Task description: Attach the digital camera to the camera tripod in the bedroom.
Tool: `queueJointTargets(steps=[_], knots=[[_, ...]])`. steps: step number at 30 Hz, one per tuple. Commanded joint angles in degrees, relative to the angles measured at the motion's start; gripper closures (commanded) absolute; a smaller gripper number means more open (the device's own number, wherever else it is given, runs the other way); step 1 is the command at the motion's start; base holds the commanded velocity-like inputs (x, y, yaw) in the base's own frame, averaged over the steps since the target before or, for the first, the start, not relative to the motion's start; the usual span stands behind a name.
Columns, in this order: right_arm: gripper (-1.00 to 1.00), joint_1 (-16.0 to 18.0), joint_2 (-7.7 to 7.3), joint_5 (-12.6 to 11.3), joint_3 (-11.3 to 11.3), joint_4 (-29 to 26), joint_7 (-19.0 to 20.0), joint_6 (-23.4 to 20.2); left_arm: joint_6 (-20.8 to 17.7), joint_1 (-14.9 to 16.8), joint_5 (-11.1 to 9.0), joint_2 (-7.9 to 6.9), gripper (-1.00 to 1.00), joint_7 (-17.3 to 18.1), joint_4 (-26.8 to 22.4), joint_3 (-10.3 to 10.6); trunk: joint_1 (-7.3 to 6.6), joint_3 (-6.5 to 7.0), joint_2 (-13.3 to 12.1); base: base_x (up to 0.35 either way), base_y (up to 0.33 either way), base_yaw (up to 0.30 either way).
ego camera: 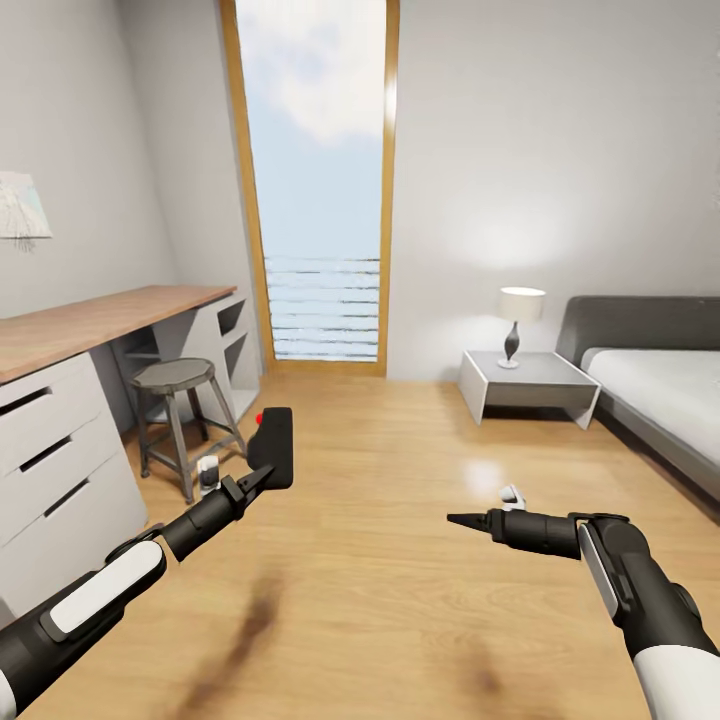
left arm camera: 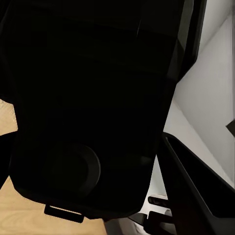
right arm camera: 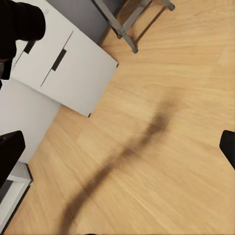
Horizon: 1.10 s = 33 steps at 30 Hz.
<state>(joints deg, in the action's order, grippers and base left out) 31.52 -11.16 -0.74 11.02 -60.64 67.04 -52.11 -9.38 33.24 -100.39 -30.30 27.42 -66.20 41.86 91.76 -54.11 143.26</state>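
The left gripper (ego camera: pixel 262 478) holds the digital camera (ego camera: pixel 274 446) raised over the wood floor (ego camera: pixel 400 600) at the near left, its red dot showing at the top; in the left wrist view the black body of the camera fills the space between the fingers, so the hold looks firm. The right gripper (ego camera: pixel 462 521) hangs at the near right carrying nothing; in the head view its fingers look drawn to a point, yet the right wrist view shows dark fingertips (right arm camera: pixel 9 154) at opposite edges with bare floor between, so I cannot tell how wide it stands. Ahead lie a tall window (ego camera: pixel 318 180), a desk (ego camera: pixel 90 325) with drawers and a round stool (ego camera: pixel 180 400) on the left, and a bedside table (ego camera: pixel 528 382) with a lamp (ego camera: pixel 520 325) beside the bed (ego camera: pixel 660 385) on the far right. The step in hand seems to be carrying the camera while searching the bedroom for the camera tripod. To do it well, keep the camera level and close in, turn the base slowly so the room can be scanned, steer the left arm clear of the stool, and keep the right arm free to steady the mount.
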Motion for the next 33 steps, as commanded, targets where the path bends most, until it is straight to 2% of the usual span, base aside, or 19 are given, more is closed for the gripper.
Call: queueJointTargets(steps=[1, 4, 33], knots=[[-1.0, 0.0, 0.0, 0.0, 0.1, 0.0, 0.1, -0.4, -0.3, 0.1, -0.6, -0.04, 1.0, 0.3, 0.0, 0.2, -0.03, 0.17, 0.0, 0.0, 0.0, 0.0], [-1.0, 0.0, 0.0, -0.1, 0.1, 0.0, 0.2, -0.4, -0.2, 0.1, -0.6, -0.03, 1.0, 0.3, 0.0, 0.1, -0.28, 0.8, -0.4, 0.0, 0.0, 0.0], [-1.0, 0.0, 0.05, -0.1, 0.1, 0.1, 0.3, -0.4, -0.2, 0.1, -0.6, -0.02, 1.0, 0.3, 0.0, 0.2, -6.65, 6.0, -12.0, 0.0, 0.0, 0.0]])
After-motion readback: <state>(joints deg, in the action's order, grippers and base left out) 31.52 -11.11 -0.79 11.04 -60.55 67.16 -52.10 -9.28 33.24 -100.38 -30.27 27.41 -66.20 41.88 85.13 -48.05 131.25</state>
